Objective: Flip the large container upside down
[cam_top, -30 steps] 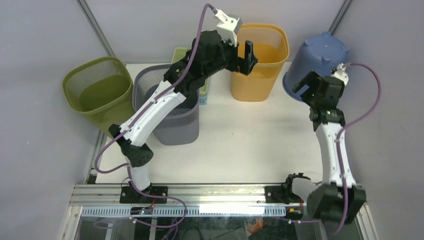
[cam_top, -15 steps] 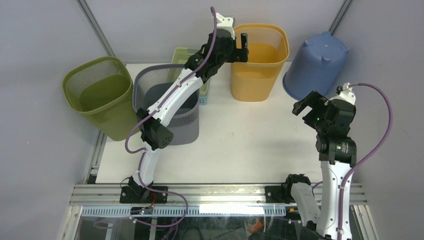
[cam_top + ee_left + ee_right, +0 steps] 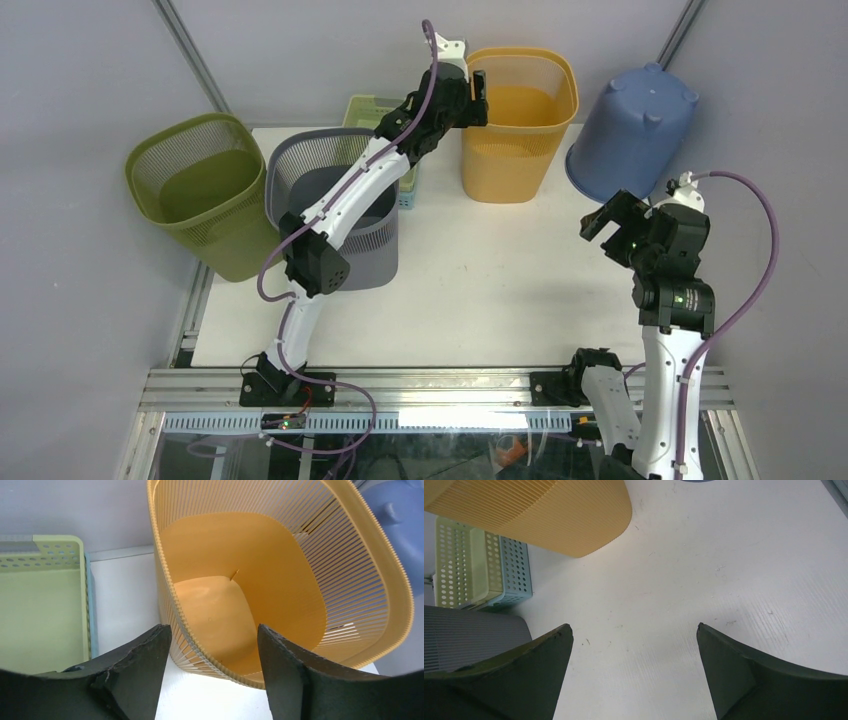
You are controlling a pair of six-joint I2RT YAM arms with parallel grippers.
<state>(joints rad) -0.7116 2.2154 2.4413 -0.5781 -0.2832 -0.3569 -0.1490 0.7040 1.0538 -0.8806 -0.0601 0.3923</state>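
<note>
The large container, an orange slatted bin [image 3: 520, 125], stands upright at the back of the table, mouth up and empty inside [image 3: 280, 570]. My left gripper [image 3: 479, 92] hangs at its left rim. In the left wrist view, the left gripper [image 3: 214, 630] is open and straddles the rim's near-left edge: one finger outside the wall, one over the inside, neither touching. My right gripper [image 3: 606, 222] is open over bare table [image 3: 664, 580], well apart from the bin [image 3: 549, 510], and the right gripper [image 3: 634, 627] has nothing between its fingers.
A blue bucket [image 3: 635, 125] rests bottom-up at the back right. A grey slatted bin [image 3: 370, 250] and a green mesh bin [image 3: 195, 185] stand at the left. A pale green perforated tray [image 3: 40, 605] lies between the grey and orange bins.
My left gripper swung down to the orange bin's left rim and its jaws narrowed. My right arm drew back from the blue bucket toward the near side.
</note>
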